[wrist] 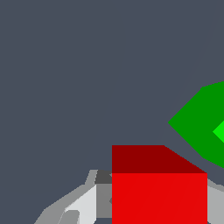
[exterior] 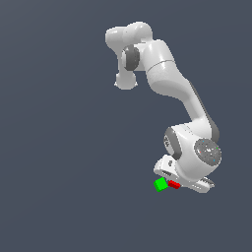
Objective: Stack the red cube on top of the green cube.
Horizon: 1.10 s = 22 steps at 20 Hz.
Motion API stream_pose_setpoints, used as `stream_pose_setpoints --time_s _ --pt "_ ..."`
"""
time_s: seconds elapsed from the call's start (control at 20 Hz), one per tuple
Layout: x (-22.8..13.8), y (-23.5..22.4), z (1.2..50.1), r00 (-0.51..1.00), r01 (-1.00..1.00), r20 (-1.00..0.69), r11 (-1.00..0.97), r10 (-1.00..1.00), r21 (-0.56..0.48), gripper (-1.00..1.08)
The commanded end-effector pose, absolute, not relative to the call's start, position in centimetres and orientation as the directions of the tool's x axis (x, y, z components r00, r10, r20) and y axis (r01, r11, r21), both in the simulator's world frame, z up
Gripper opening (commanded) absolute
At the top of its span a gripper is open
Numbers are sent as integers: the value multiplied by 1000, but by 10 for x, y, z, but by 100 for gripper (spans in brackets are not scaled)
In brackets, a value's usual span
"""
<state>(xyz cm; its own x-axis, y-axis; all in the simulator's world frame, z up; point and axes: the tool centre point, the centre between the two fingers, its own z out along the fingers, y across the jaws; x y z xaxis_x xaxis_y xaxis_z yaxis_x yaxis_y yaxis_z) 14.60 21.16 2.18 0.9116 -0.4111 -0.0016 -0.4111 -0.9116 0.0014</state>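
Note:
The red cube (exterior: 173,184) sits between my gripper's (exterior: 177,183) fingers, mostly hidden under the hand in the exterior view. In the wrist view the red cube (wrist: 159,197) fills the space between the two grey fingers (wrist: 85,203), which press against its sides, so the gripper (wrist: 159,210) is shut on it. The green cube (exterior: 160,184) lies just beside the red one, toward the exterior view's left, with a narrow gap between them. Only part of the green cube (wrist: 199,124) shows in the wrist view, cut by the frame edge.
A plain dark grey floor (exterior: 64,162) surrounds the cubes. The white arm (exterior: 172,83) arches overhead from its base at the top of the exterior view.

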Motion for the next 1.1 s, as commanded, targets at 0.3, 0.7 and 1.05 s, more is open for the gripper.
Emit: stream_pose_setpoints --time_s 0.3,0.7,1.05 --pt "146 212 57 912 -411 0 -912 -411 0 -100" --pt "146 212 106 912 -411 0 -912 -411 0 -100" --pt "147 212 119 912 -411 1 -912 -411 -1 -100"
